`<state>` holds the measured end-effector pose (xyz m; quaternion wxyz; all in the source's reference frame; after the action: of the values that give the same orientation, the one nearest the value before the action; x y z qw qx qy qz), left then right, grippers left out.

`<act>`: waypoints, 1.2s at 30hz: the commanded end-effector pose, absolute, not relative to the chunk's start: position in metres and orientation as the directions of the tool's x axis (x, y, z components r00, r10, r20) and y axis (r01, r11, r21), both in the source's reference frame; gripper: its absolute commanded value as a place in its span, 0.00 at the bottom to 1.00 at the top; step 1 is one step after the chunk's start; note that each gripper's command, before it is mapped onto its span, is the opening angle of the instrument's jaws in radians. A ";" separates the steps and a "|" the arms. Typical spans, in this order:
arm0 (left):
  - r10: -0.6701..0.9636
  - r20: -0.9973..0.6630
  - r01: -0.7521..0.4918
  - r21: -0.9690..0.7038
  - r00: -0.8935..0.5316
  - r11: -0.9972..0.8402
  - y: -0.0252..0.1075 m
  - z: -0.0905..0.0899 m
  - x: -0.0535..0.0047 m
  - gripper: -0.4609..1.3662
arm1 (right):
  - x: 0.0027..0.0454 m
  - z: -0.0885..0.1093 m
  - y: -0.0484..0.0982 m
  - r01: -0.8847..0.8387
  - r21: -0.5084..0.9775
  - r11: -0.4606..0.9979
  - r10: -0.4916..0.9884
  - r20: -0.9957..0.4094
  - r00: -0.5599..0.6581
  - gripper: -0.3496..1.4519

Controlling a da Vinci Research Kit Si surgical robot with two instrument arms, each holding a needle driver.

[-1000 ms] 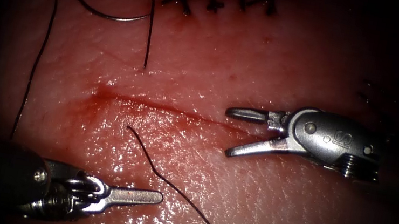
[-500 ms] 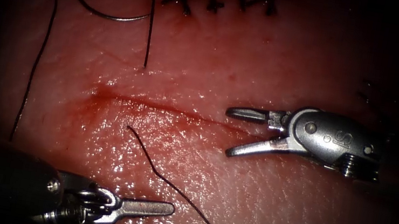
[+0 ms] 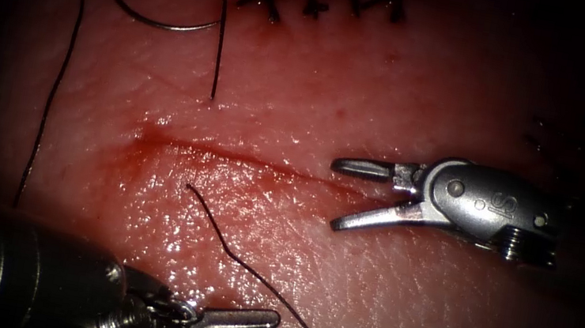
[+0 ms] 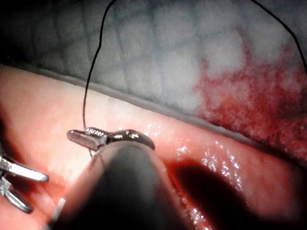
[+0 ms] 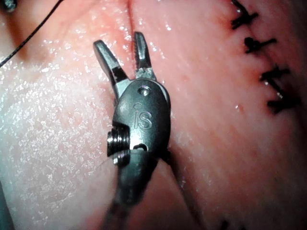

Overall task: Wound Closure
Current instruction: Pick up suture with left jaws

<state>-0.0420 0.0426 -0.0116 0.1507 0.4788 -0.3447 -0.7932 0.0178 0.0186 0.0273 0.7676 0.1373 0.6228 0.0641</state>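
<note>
Between stitches: curved needle [image 3: 145, 8] lying free on tissue [image 3: 381, 300] beyond open cut [image 3: 245, 160]. Right hand [image 3: 339, 194] spread, empty; left hand [image 3: 256, 324] open, empty beside thread [image 3: 243, 261]. Next calls for retrieving the needle.

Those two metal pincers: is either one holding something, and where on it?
Neither. The right tool is open and empty; the left tool, open, holds nothing. The needle lies free on the tissue.
</note>
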 end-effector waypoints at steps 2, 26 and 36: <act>-0.562 -0.659 -0.101 0.689 -0.501 -0.718 0.043 -0.011 -0.0423 0.55 | 0.0178 0.027 0.019 0.074 0.290 0.954 0.269 -0.939 0.216 0.46; -0.573 -0.642 -0.110 0.709 -0.509 -0.696 0.040 -0.009 -0.0463 0.64 | 0.0177 0.027 0.018 0.083 0.286 0.955 0.263 -0.940 0.215 0.46; -0.595 -0.642 -0.115 0.721 -0.483 -0.683 0.039 -0.008 -0.0482 0.65 | 0.0176 0.027 0.018 0.086 0.285 0.955 0.262 -0.941 0.213 0.45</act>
<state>-0.0486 0.0390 -0.0078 0.1559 0.4844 -0.3656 -0.7793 0.0176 0.0178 0.0272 0.7662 0.1397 0.6247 0.0570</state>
